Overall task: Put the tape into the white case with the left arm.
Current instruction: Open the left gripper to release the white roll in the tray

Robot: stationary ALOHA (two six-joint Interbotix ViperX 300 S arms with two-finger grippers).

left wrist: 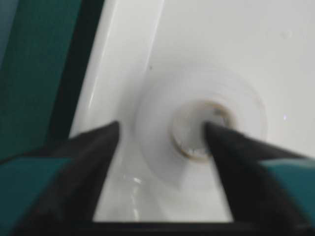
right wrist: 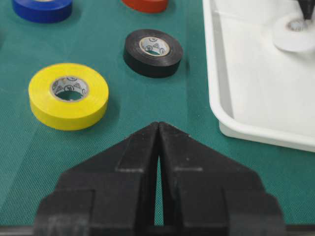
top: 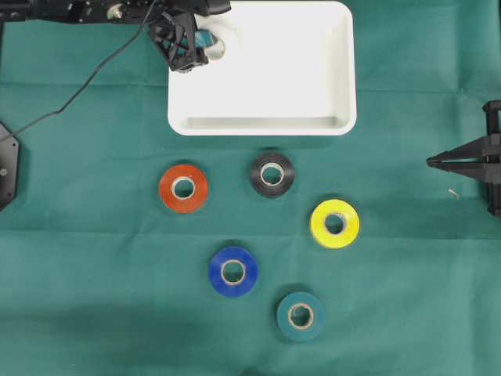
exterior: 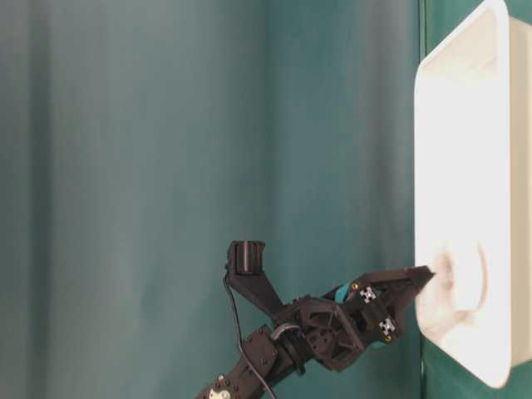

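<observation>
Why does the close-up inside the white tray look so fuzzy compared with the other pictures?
Left wrist view: the white tape roll is smeared and soft against the white case, white on white. Overhead view: sharp, evenly lit. Right wrist view: rolls crisp, near gripper slightly soft.

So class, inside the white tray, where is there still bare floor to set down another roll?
Most of the large white rectangular plastic tray is bare: its centre, right side and near wall. Only the far-left corner is crowded, holding the white tape roll under the left end effector.

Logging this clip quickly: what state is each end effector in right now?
Left end effector: open, fingers apart around the white tape roll in the white case, not clamping it.
Right end effector: shut, holding nothing.
</observation>
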